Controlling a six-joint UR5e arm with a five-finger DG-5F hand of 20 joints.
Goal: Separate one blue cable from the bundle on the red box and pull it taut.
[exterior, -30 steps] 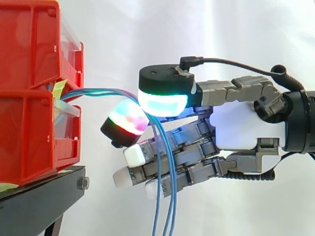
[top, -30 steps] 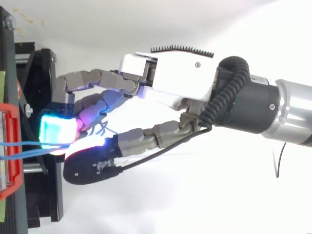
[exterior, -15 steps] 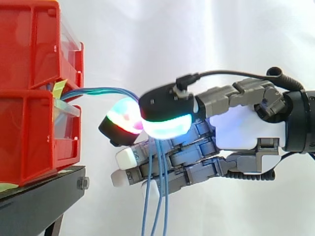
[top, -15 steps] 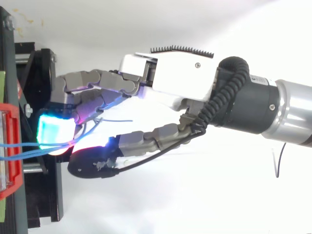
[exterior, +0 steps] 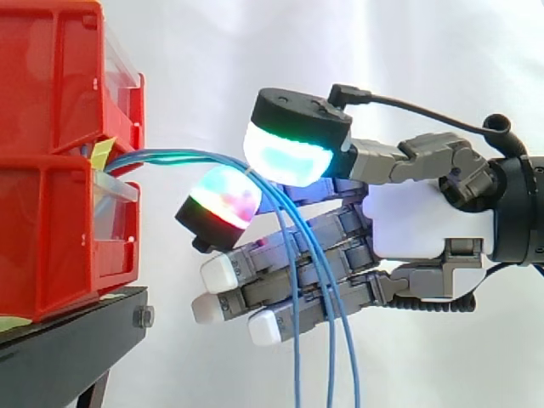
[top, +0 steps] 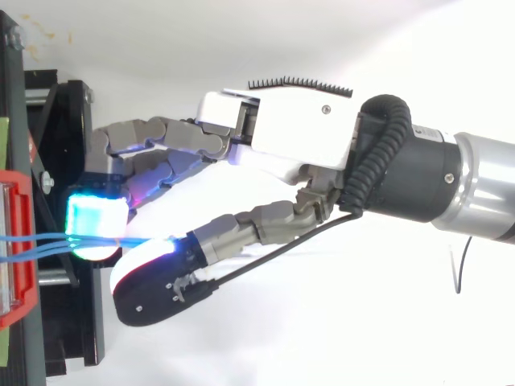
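Blue cables [exterior: 170, 156] leave the red box [exterior: 51, 221] at nine o'clock of the hand [exterior: 425, 225] and arc between its thumb and finger pads [exterior: 223, 204], which we judge parted, pinching nothing; from there they hang toward six o'clock.

Hand [exterior: 425, 225], fingers relaxed, thumb apart
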